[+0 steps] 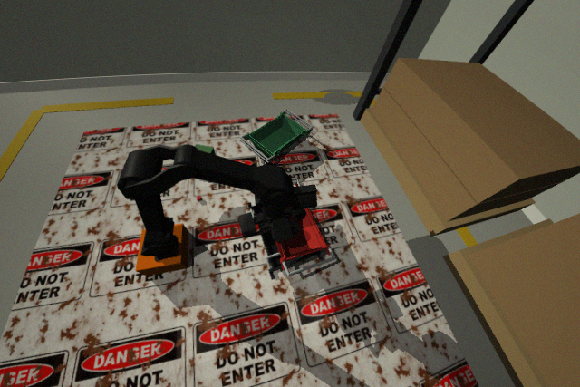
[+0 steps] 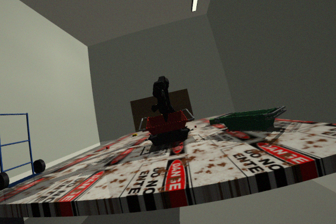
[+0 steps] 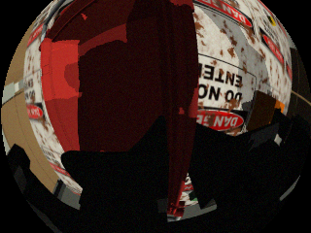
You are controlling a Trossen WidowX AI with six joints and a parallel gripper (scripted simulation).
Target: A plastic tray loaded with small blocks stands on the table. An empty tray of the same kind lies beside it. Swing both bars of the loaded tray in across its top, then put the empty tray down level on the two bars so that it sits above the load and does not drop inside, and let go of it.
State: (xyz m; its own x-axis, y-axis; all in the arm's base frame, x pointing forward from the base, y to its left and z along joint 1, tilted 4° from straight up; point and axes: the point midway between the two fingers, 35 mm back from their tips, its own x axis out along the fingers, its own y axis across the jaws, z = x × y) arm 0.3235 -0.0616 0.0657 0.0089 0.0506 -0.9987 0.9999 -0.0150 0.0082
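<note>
My gripper [image 1: 278, 243] [image 2: 166, 117] [image 3: 167, 119] is shut on the robot-side long wall of a red tray [image 1: 304, 235] [image 2: 165, 126] [image 3: 63, 68]. One finger is inside and one outside. No blocks show in the red tray, and its silver bars [image 2: 142, 124] stand outward at both ends. Directly below it in the exterior view is a black tray-like shape [image 2: 170, 137], partly covered by the red tray. I cannot tell its load, its bars' positions, whether the two touch, or how much of the darkness is shadow.
A green tray [image 1: 274, 139] [image 2: 249, 122] with its bars outward stands apart at the back of the table in the top view; no blocks show inside. Small red blocks [image 1: 198, 198] [image 2: 107, 147] and a yellow one [image 2: 134, 135] lie scattered. A green object [image 1: 205, 149] is behind the arm.
</note>
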